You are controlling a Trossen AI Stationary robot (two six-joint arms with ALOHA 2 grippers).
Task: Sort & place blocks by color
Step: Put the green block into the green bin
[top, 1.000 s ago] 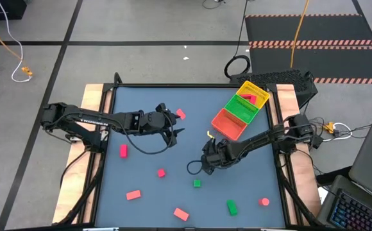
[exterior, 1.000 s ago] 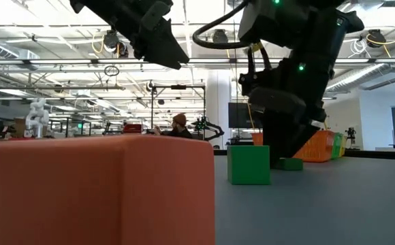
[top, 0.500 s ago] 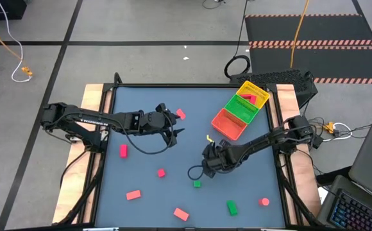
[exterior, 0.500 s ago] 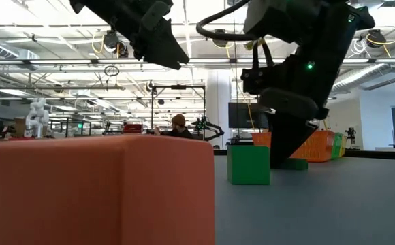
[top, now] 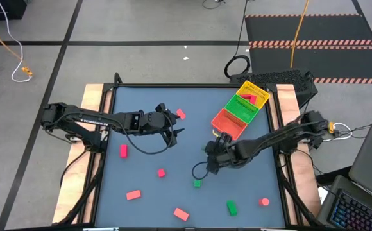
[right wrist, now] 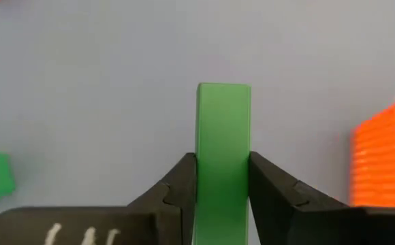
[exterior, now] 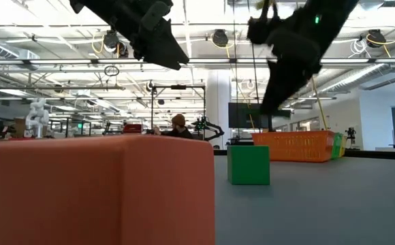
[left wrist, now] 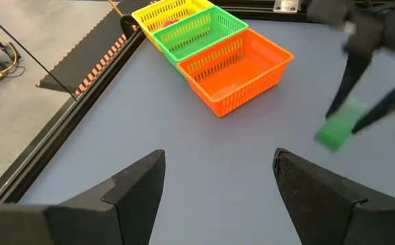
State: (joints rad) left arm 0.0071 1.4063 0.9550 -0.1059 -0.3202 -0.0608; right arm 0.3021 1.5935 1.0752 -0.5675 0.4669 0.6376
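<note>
My right gripper (right wrist: 223,160) is shut on a green block (right wrist: 223,119), a short bar, above the table's middle right (top: 211,150), near the orange end of the three-compartment tray (top: 240,109). The left wrist view shows the same green block (left wrist: 338,129) hanging over the table. My left gripper (top: 174,132) hovers open over the far middle, holding nothing. Red blocks (top: 181,114) (top: 123,151) (top: 161,172) and others lie scattered on the table. A green cube (top: 197,183) and another green block (top: 231,206) lie toward the near edge. My right gripper pinches the green bar by its two long sides (right wrist: 208,170) between the two fingers. The fingers lie along the bar, and its free end (right wrist: 223,92) sticks out past the fingertips. The fingers slant down from above. The bar hangs clear of the table.
The tray's yellow compartment (top: 244,104) holds a red piece. More red blocks lie near the front edge (top: 133,194) (top: 181,213) (top: 263,202). In the low view one red block (exterior: 95,190) fills the foreground. People and equipment stand in the room beyond the table.
My right gripper has shut on the green bar that lay on the table. It has lifted the bar clear and moved up. The green cube has stayed in place.
</note>
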